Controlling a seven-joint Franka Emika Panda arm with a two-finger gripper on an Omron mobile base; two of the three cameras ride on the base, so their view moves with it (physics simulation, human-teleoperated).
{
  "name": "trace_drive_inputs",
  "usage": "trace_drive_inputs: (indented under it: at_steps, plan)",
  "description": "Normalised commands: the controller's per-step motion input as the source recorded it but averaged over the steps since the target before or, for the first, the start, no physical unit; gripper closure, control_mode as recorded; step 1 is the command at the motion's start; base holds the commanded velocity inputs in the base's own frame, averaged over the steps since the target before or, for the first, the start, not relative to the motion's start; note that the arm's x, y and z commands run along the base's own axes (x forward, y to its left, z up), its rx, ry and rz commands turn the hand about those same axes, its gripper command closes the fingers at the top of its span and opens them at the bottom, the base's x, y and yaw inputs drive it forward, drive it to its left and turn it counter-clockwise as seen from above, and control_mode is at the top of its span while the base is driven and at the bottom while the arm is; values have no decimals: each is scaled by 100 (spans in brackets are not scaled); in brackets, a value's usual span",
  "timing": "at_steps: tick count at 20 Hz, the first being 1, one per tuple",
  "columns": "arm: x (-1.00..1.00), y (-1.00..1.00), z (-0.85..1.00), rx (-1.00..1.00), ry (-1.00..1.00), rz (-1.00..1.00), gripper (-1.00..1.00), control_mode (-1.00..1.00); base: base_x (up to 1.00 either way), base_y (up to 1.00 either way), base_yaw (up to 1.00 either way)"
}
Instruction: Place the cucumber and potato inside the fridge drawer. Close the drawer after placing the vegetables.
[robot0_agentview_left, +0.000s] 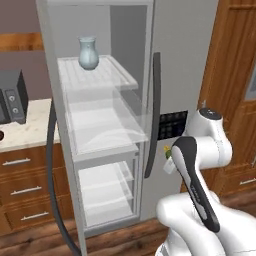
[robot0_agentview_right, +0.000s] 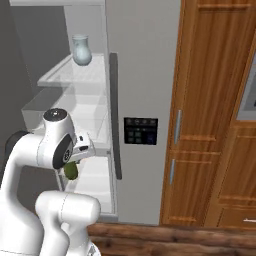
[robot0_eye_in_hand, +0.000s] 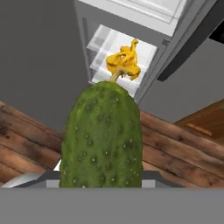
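The grey fridge (robot0_agentview_left: 100, 125) stood open over a wooden floor, its fridge drawer (robot0_agentview_left: 107, 130) pulled out below the shelf with a vase (robot0_agentview_left: 88, 52). From the right base, the gripper (robot0_agentview_right: 75, 162) hung before the drawer, the cucumber (robot0_agentview_right: 71, 171) poking beneath it. Through the hand camera the cucumber (robot0_eye_in_hand: 102, 135) stood clamped between the fingers (yellow tip pointing away).

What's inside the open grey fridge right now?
A pale blue-green glass vase stands on the white ribbed top shelf; below, the translucent plastic fridge drawer looks empty, though its frosted walls blur the view.
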Motion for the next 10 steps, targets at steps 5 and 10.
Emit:
trace_drive_inputs:
  at_steps: [5, 10]
  plan:
    - [0, 0, 0, 0, 0, 0, 100, 100, 36, 0, 29]
    - [0, 0, 0, 0, 0, 0, 100, 100, 52, -3, 23]
